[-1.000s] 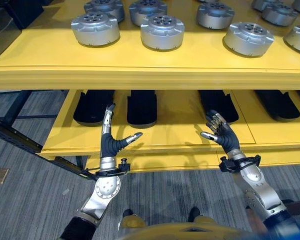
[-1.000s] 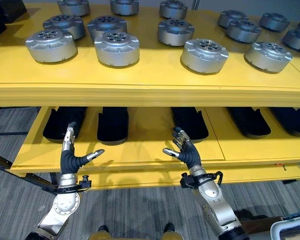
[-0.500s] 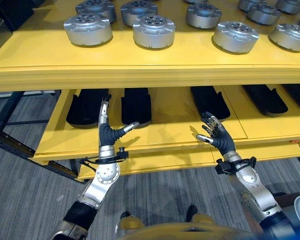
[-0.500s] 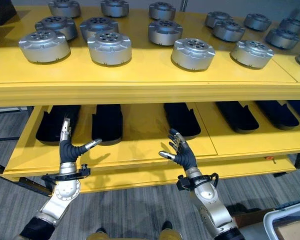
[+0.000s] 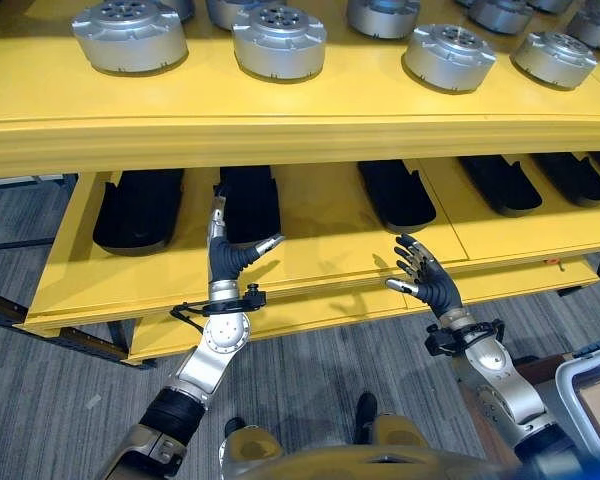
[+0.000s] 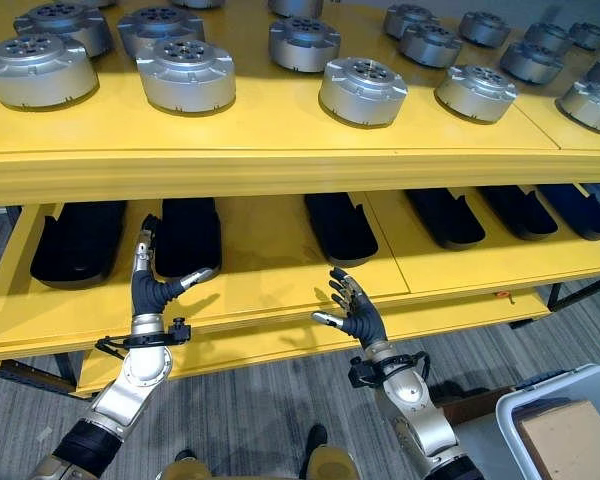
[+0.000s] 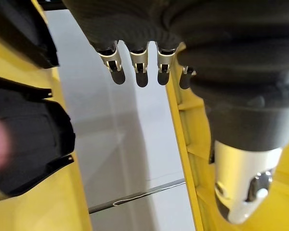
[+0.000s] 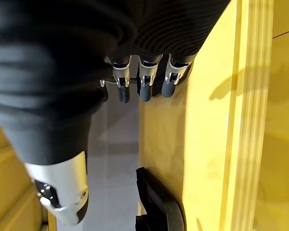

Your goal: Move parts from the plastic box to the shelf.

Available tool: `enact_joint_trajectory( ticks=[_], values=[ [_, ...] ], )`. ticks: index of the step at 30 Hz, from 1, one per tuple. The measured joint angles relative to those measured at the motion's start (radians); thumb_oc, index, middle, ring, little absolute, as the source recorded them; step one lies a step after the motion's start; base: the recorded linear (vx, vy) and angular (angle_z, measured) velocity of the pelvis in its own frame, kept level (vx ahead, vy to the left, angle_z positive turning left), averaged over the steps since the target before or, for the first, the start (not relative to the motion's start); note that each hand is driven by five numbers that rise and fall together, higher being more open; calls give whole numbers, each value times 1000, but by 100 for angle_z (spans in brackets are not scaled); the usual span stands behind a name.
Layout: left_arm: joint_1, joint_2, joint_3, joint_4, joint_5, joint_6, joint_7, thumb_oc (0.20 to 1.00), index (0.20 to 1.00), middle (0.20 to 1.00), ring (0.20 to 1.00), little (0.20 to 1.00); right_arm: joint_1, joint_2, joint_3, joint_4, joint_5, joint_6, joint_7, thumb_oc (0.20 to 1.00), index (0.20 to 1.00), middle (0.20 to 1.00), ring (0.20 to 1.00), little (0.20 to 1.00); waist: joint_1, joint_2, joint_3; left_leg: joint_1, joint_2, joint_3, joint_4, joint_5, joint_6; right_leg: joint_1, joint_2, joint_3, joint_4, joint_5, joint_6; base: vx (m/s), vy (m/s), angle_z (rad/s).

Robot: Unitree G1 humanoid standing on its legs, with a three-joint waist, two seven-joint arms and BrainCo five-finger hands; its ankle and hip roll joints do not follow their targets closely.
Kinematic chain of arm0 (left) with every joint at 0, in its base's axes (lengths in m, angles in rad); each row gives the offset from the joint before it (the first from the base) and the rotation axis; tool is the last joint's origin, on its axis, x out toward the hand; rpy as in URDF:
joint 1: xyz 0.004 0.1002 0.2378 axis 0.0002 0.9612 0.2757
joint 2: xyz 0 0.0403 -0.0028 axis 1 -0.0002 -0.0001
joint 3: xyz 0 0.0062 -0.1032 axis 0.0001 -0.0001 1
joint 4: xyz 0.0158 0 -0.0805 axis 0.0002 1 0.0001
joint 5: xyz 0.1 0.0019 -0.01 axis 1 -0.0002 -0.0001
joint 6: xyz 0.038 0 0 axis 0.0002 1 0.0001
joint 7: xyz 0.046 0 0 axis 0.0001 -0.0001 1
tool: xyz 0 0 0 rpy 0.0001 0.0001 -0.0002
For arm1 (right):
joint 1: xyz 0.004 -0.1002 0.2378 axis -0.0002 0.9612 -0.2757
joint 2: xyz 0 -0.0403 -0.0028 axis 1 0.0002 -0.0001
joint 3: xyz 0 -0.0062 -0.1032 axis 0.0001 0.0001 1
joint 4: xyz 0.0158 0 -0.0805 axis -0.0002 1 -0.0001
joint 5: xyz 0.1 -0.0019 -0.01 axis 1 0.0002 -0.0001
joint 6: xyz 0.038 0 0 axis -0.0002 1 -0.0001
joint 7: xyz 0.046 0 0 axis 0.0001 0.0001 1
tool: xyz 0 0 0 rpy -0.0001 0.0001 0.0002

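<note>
Several round silver parts stand on the top board of the yellow shelf. A white plastic box sits at the lower right, with a brown cardboard piece inside it. My left hand is held up before the lower shelf board, open, fingers straight and thumb spread, holding nothing. My right hand is raised just off that board's front edge, open and holding nothing. In the wrist views the left fingers and right fingers point straight out.
Long black moulded trays lie in a row on the lower shelf board, more of them to the right. Grey carpet floor lies below the shelf. A dark frame bar runs at the far left.
The camera has swung right and pulled back, so the shelf shifted up and left and the plastic box came into view. Both hands stay open and hold nothing.
</note>
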Motion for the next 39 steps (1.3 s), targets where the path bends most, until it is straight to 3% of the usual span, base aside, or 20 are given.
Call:
enact_joint_trajectory(
  ticks=[8,14,19,29,39],
  values=[
    [-25,2,6,0,4,24,2,1000,1000,1000,1000,1000,-9,1,2,0,0,0,-1,1000,1000,1000,1000,1000,4,-16,40,-31,14,-2,26,-6,-2,-19,9,0,-1,9,-11,-36,-22,-1],
    [-38,3,6,0,25,36,80,1000,1000,1000,1000,1000,-47,1,1,2,-78,-35,-51,1000,1000,1000,1000,1000,3,-20,65,-46,22,-2,41,-9,-2,-31,14,1,1,11,-14,-30,-14,-1],
    [-62,6,5,9,32,53,80,1000,1000,1000,1000,1000,-55,0,1,2,-110,-45,-88,1000,1000,1000,1000,1000,4,-27,98,-66,35,-4,66,-17,-4,-42,21,0,6,12,-16,-57,-9,-1],
    [-185,4,-1,118,71,60,193,1000,1000,1000,1000,1000,-122,0,5,12,-168,-65,-97,1000,1000,1000,1000,1000,-4,-21,139,-116,52,-8,123,-32,-2,-96,21,14,54,5,-28,-23,5,-3],
    [-218,-8,-2,236,72,66,208,1000,1000,1000,1000,1000,-141,0,43,23,-178,-70,-81,1000,1000,1000,1000,1000,-13,-18,146,-114,51,-10,130,-33,0,-97,17,14,70,0,-30,15,10,0]
  ],
)
